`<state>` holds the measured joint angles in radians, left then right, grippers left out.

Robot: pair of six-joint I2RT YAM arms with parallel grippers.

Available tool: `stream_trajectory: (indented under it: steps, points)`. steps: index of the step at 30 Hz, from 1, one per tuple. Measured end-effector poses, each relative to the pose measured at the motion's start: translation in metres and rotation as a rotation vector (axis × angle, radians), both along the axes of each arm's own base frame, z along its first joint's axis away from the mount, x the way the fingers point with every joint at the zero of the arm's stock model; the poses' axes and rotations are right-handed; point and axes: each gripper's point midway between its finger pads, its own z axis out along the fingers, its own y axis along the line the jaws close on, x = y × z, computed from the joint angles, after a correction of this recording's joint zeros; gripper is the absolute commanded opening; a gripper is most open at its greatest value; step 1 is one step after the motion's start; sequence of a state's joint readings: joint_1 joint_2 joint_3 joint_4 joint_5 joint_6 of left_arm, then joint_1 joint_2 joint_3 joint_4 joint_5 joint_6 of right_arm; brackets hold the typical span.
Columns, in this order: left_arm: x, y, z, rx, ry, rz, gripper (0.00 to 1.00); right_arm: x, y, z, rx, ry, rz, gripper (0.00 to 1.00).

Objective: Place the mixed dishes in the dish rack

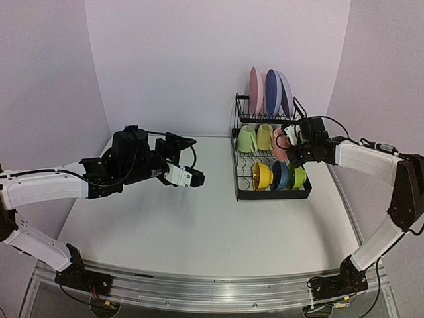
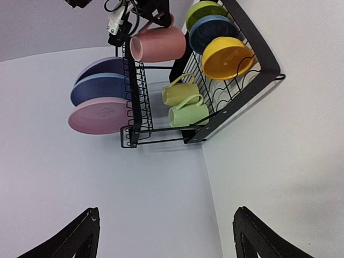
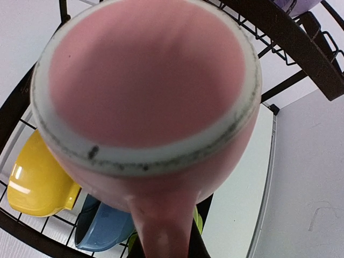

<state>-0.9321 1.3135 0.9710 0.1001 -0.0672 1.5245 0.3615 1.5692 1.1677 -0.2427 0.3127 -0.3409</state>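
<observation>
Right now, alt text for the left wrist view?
Tilted black dish rack holding three plates, three bowls and two mugs, while the right tool holds a pink mug by its handle beside them. The open left tool frames the bottom edge.

Right wrist view: pink mug (image 3: 145, 80) blurry; handle cropped at btm.

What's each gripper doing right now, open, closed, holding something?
Left gripper: open, holding nothing.
Right gripper: closed on the pink mug by its handle, at the dish rack.
</observation>
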Motion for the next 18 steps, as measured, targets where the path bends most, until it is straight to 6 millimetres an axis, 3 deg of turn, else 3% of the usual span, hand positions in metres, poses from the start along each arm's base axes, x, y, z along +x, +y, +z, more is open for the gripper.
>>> stream_trajectory:
  steps: [5,18]
  points:
    - [0.002,0.011,-0.013,-0.009,0.060,0.038,0.85,0.017,-0.009,-0.013,-0.017,-0.015,-0.040,0.00]
    - [0.010,0.020,-0.015,-0.026,0.086,0.074,0.85,0.041,-0.034,-0.050,-0.014,-0.020,-0.222,0.00]
